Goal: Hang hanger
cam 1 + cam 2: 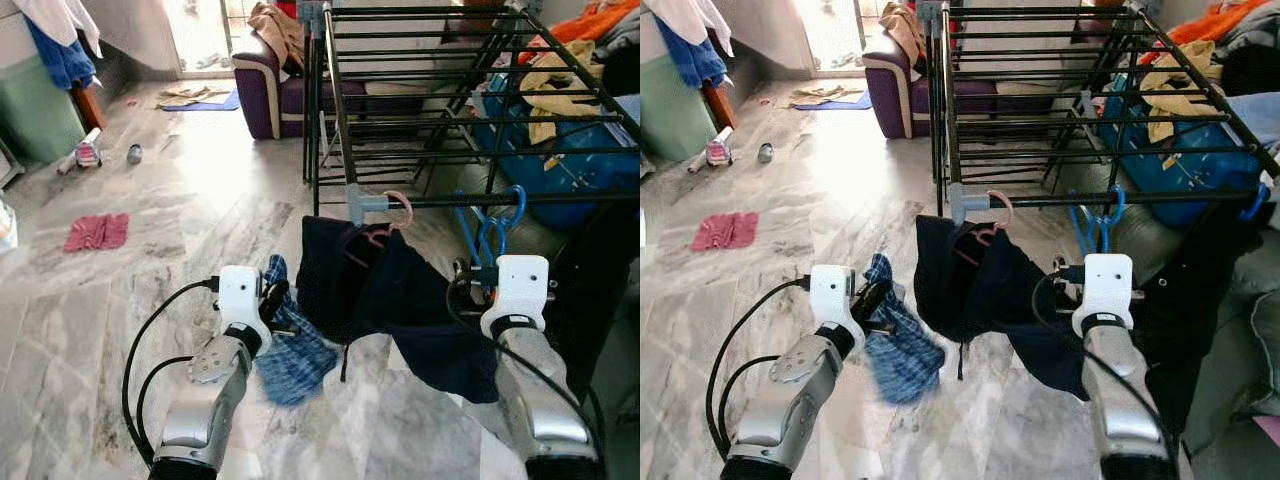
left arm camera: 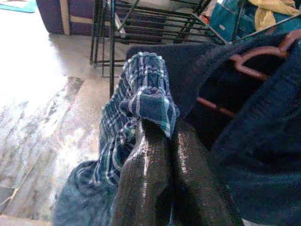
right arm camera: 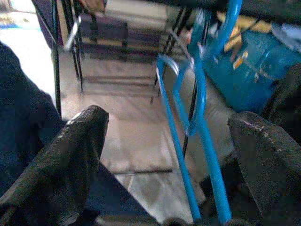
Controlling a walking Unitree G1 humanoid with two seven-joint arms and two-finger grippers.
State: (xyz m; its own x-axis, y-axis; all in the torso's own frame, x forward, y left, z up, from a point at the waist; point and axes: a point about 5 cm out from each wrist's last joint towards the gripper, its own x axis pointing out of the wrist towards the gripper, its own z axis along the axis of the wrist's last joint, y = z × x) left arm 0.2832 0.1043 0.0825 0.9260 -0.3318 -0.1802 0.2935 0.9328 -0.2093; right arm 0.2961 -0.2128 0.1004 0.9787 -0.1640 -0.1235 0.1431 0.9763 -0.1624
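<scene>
In the left eye view we see the blue hanger (image 1: 497, 225) hooked on the drying rack's front bar (image 1: 520, 199), right of centre, directly above and just ahead of our right hand (image 1: 478, 272); its long axis runs nearly vertical. A pink hanger (image 1: 385, 228) carrying a dark garment (image 1: 400, 300) hangs at mid-frame.

In the right eye view our left hand (image 1: 875, 300), lower left, is well apart from the blue hanger, so the right arm is nearer (it reaches forward, wrist raised).

In the left wrist view the left hand's fingers (image 2: 146, 179) are pinched closed on a plaid cloth (image 2: 141, 99).

In the right wrist view the right hand's fingers (image 3: 70, 160) are spread wide, empty, with the blue hanger between them at centre.
</scene>
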